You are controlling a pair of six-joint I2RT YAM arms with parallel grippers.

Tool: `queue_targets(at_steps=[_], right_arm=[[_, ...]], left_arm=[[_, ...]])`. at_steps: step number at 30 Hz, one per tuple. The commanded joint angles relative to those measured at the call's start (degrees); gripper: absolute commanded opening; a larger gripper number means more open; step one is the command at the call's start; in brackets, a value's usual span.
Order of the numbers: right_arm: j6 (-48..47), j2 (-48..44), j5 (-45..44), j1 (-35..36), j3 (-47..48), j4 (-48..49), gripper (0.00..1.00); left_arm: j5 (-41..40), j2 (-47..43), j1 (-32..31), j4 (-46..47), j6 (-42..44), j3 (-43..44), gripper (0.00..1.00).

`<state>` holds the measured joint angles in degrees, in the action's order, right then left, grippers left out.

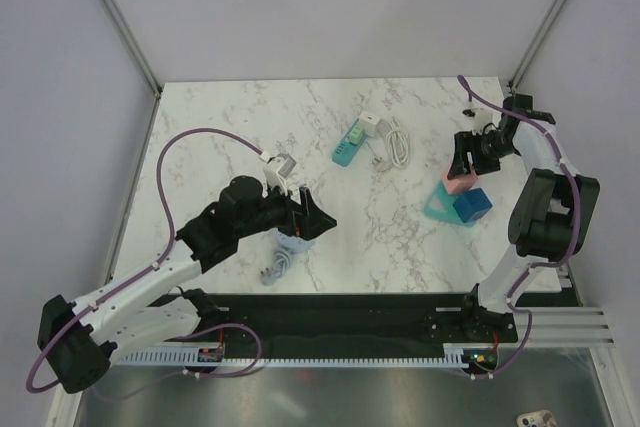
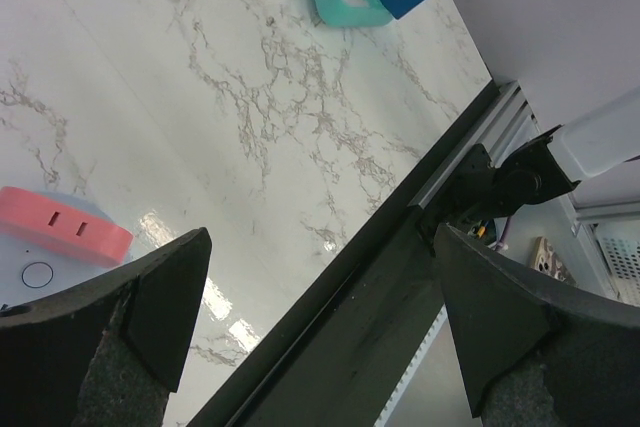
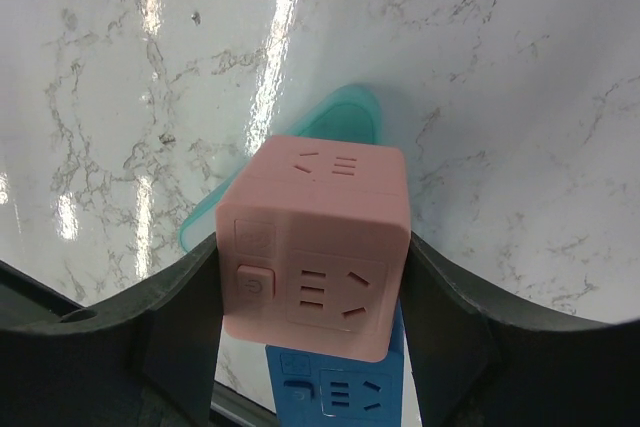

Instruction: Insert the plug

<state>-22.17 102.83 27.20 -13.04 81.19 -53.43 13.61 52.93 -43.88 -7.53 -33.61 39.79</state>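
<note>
Marble-veined white tabletop (image 1: pixel 215 137), glossy. Left gripper (image 1: pixel 318 209): matte black jaws wide apart, holding nothing. Under it, one pale-blue device (image 1: pixel 288 245) with a grey cord.

Centre back: one teal power strip (image 1: pixel 347 149), rectangular. Just beside it, one blocky white plug (image 1: pixel 373 126) with one coiled white cable (image 1: pixel 397 145), lying well apart from both grippers.

Right gripper (image 3: pixel 315 292): jaws clamped on one pink cube socket (image 3: pixel 320 217), smooth plastic with rounded corners, slots on two faces and one button bearing a round symbol. Close by, one blue cube socket (image 3: pixel 335 392) and one teal tray (image 3: pixel 345 122).

Robotics lab test cell, plain white walls (image 1: pixel 350 7), metal frame posts (image 1: pixel 115 17), marble-pattern tabletop (image 1: pixel 230 117)
</note>
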Motion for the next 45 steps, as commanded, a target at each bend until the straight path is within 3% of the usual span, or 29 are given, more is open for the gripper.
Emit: queue_targets(at_steps=[1,22,34,45], right_arm=[[-0.9,4.4,2.1,0.1,2.4,-0.7,0.00],[3.6,6.3,3.0,-1.6,10.4,-2.2,0.00],[5.9,4.9,6.5,-2.3,9.6,-0.2,0.00],[7.8,6.0,3.3,-2.4,7.3,1.0,0.00]], left_arm=[[-1.8,-0.1,-0.7,-0.3,3.3,2.0,1.00],[-3.1,2.4,-0.7,-0.4,4.0,2.5,1.00],[-3.7,2.4,-0.7,-0.7,4.1,2.7,1.00],[-4.4,2.2,-0.6,-0.6,4.0,2.5,1.00]])
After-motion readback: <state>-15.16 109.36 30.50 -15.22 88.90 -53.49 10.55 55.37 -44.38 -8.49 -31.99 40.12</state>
